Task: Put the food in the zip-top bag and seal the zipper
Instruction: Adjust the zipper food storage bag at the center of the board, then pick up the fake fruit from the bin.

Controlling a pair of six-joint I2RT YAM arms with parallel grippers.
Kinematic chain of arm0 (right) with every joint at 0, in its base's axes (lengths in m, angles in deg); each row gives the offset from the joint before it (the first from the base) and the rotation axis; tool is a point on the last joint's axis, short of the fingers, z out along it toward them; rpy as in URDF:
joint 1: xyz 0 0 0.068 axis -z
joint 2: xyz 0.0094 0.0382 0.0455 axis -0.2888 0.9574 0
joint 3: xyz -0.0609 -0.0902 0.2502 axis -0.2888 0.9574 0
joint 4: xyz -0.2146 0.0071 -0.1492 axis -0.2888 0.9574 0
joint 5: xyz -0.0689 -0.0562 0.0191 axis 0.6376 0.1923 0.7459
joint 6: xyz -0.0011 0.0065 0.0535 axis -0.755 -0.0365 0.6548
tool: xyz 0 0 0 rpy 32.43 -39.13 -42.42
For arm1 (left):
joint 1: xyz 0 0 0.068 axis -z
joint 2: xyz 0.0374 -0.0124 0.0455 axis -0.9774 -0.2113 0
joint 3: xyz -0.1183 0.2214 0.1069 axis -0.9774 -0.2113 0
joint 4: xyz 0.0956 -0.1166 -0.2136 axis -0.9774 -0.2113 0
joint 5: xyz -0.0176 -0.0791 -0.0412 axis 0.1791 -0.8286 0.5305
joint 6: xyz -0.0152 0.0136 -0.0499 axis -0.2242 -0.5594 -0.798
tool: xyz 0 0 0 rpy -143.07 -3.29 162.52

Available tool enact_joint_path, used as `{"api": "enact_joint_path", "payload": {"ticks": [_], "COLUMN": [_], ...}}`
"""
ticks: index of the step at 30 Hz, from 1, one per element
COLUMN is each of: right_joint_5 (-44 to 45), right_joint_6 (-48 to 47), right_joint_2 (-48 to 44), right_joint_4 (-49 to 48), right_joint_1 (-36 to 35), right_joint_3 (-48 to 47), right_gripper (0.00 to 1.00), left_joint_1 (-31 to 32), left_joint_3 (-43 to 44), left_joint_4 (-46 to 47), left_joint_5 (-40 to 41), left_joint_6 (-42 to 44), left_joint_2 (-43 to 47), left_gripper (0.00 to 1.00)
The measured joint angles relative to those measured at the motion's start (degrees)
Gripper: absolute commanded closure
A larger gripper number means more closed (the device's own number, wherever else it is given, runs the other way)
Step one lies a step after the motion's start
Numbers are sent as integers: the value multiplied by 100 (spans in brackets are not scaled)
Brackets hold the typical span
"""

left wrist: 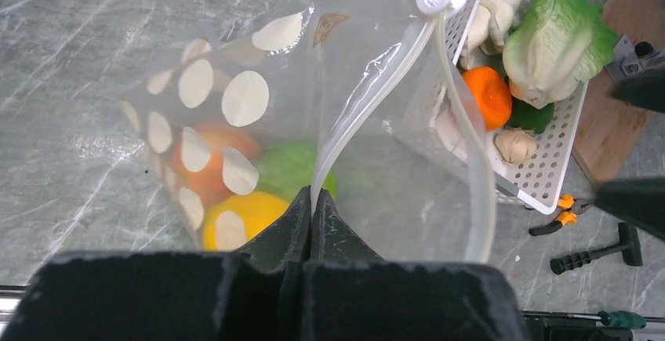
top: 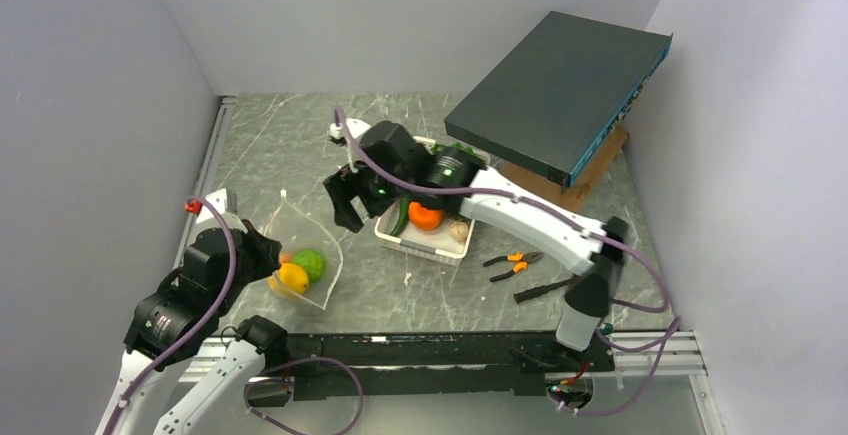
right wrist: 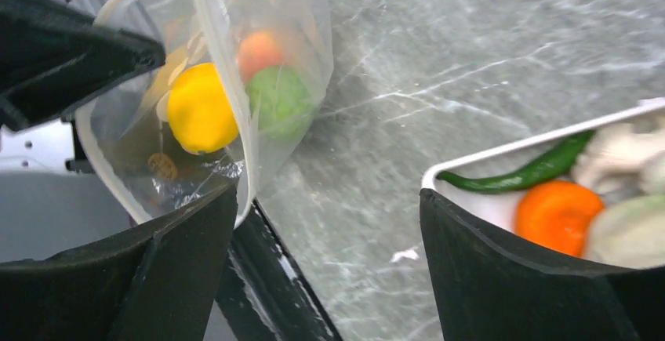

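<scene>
The left hand (left wrist: 311, 200) is clamping its fingers together on the rim of the zip-top bag (left wrist: 368, 82), which is sitting open-mouthed at the near left of the worktop (top: 270, 145) and holding the lemon (right wrist: 200, 110), lime (right wrist: 281, 99) and peach (right wrist: 259, 49). The right hand (right wrist: 328, 196) is hovering with its fingers apart between that bag and the white basket (top: 430, 248), where the orange (top: 425, 217) is lying.

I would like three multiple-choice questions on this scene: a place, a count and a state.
1. Where is the orange? A in the bag B in the white basket C on the bare table
2. How many fruits lie in the bag? A one B three C five
3. The right claw is: A open and empty B shut on the orange C shut on the bag
Answers: 1 B, it lies among the basket's food; 2 B, lemon, lime and peach show through; 3 A, its fingers stand apart with nothing between.
</scene>
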Motion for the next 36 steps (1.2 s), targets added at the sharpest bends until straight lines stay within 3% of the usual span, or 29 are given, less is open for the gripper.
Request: {"api": "enact_joint_path", "payload": {"ticks": [6, 12, 16, 23, 36], "right_joint_5": [717, 1620, 2061, 2865, 3989], "right_joint_6": [-334, -409, -219, 1034, 2669], "right_joint_2": [-1309, -1996, -1832, -1519, -533], "right_joint_4": [-391, -901, -890, -1091, -1364], "right_joint_1": [52, 337, 468, 476, 487], "right_joint_3": [874, 1941, 2363, 3305, 3674], "right_gripper": [5, 3, 2, 1, 1], "left_joint_1": [0, 0, 0, 0, 0], "left_joint_3": [-105, -105, -116, -125, -125], "left_joint_4": [94, 127, 199, 278, 269], "left_joint_5": [-2, 55, 59, 59, 33], "left_joint_6": [-11, -9, -11, -7, -13], "left_joint_2": [-20, -120, -111, -111, 127], "left_gripper": [100, 100, 100, 100, 100]}}
